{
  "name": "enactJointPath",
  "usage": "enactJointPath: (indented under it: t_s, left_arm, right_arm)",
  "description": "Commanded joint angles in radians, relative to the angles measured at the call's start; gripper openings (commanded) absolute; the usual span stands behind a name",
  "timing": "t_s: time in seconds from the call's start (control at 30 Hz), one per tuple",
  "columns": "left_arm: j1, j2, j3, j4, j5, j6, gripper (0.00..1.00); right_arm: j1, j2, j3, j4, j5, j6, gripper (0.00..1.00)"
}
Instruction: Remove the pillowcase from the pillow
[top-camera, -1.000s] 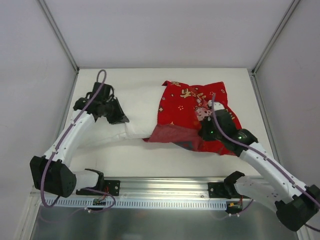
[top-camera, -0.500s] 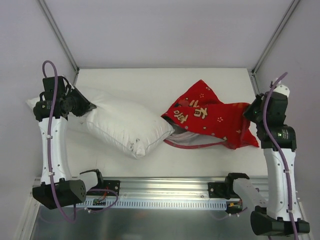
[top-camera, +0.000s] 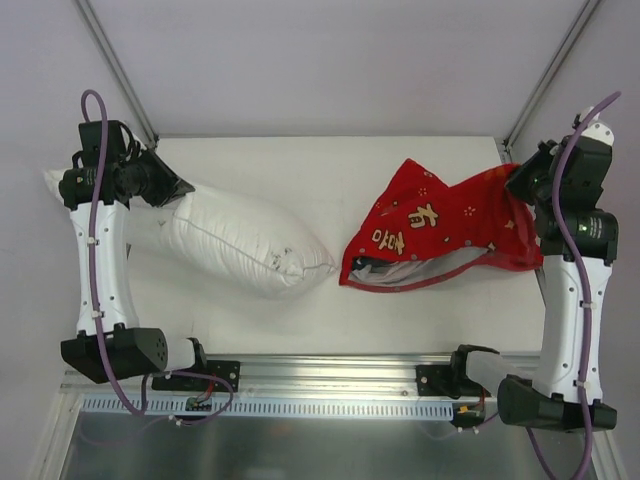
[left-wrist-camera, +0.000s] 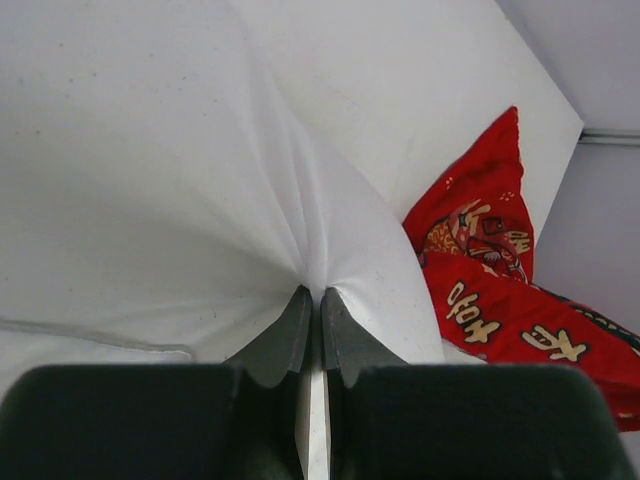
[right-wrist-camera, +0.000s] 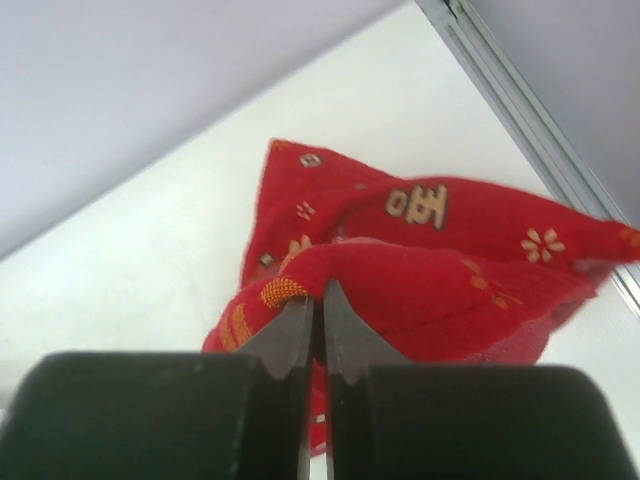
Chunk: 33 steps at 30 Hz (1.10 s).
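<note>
The white pillow (top-camera: 240, 245) lies slanted on the left half of the table, its left end lifted. My left gripper (top-camera: 172, 190) is shut on that raised end, and the left wrist view shows white fabric bunched between the fingertips (left-wrist-camera: 312, 296). The red printed pillowcase (top-camera: 440, 232) hangs stretched on the right, its open mouth facing the pillow's right tip with a small gap between them. My right gripper (top-camera: 520, 185) is shut on its upper right end, and in the right wrist view red cloth (right-wrist-camera: 430, 270) is pinched at the tips (right-wrist-camera: 320, 296). The pillowcase (left-wrist-camera: 500, 300) also shows past the pillow (left-wrist-camera: 150, 180).
The white table (top-camera: 300, 165) is bounded by grey walls and metal frame posts (top-camera: 118, 70) at the back corners. The mounting rail (top-camera: 330, 385) with both arm bases runs along the near edge.
Both arms have risen and drawn apart, left arm leftwards with the pillow, right arm rightwards with the pillowcase. The pillow has slid out of the red cover and the two are now separate.
</note>
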Motion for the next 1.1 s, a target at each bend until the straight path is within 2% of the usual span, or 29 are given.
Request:
enactJointPath:
  t_s: [0.0, 0.1, 0.23, 0.33, 0.43, 0.53, 0.57, 0.63, 0.67, 0.7, 0.73, 0.77, 0.8, 0.83, 0.93, 1.07]
  left_arm:
    - [-0.032, 0.03, 0.178, 0.102, 0.104, -0.046, 0.0]
    - [-0.064, 0.1, 0.276, 0.103, 0.159, -0.043, 0.0]
    - [-0.091, 0.152, 0.336, 0.106, 0.147, -0.053, 0.0]
    - [-0.099, 0.137, 0.304, 0.132, 0.132, -0.063, 0.0]
    - [-0.101, 0.071, 0.168, 0.224, 0.115, -0.083, 0.0]
    - [-0.102, 0.007, -0.021, 0.331, 0.13, -0.125, 0.01]
    - [-0.108, -0.004, -0.106, 0.357, 0.151, -0.132, 0.23]
    - [-0.139, -0.013, -0.161, 0.379, 0.153, -0.125, 0.54]
    - [-0.151, -0.015, -0.19, 0.382, 0.144, -0.111, 0.67]
    - [-0.177, -0.019, -0.196, 0.381, 0.136, -0.105, 0.84]
    - [-0.188, -0.019, -0.199, 0.382, 0.133, -0.099, 0.9]
    - [-0.199, -0.021, -0.196, 0.382, 0.132, -0.089, 0.94]
    - [-0.206, -0.027, -0.192, 0.382, 0.133, -0.085, 0.98]
    - [-0.217, -0.029, -0.178, 0.382, 0.136, -0.082, 0.99]
    - [-0.229, -0.052, -0.159, 0.381, 0.162, -0.079, 0.99]
    - [-0.281, -0.104, -0.161, 0.381, 0.187, -0.06, 0.99]
  right_arm:
    - [-0.007, 0.024, 0.102, 0.147, -0.068, 0.07, 0.01]
    - [-0.006, 0.014, 0.081, 0.255, -0.11, 0.102, 0.01]
    - [0.002, 0.017, -0.005, 0.287, -0.205, 0.121, 0.01]
    - [0.025, 0.005, -0.13, 0.327, -0.249, 0.106, 0.01]
    - [0.092, 0.034, -0.354, 0.341, -0.277, 0.063, 0.03]
    - [0.123, 0.115, -0.43, 0.304, -0.296, 0.024, 0.34]
    - [0.128, 0.185, -0.427, 0.278, -0.302, 0.015, 0.5]
    - [0.146, 0.224, -0.421, 0.22, -0.276, 0.006, 0.57]
    - [0.151, 0.215, -0.428, 0.22, -0.257, 0.001, 0.69]
    - [0.154, 0.203, -0.428, 0.226, -0.251, -0.002, 0.76]
    - [0.154, 0.191, -0.425, 0.223, -0.247, -0.003, 0.84]
    - [0.154, 0.179, -0.413, 0.212, -0.239, -0.017, 0.93]
    - [0.154, 0.159, -0.378, 0.177, -0.215, -0.026, 0.95]
    - [0.154, 0.149, -0.358, 0.154, -0.202, -0.036, 0.96]
    - [0.154, 0.097, -0.289, 0.076, -0.147, -0.066, 0.99]
    - [0.154, 0.007, -0.244, 0.003, -0.054, -0.089, 0.96]
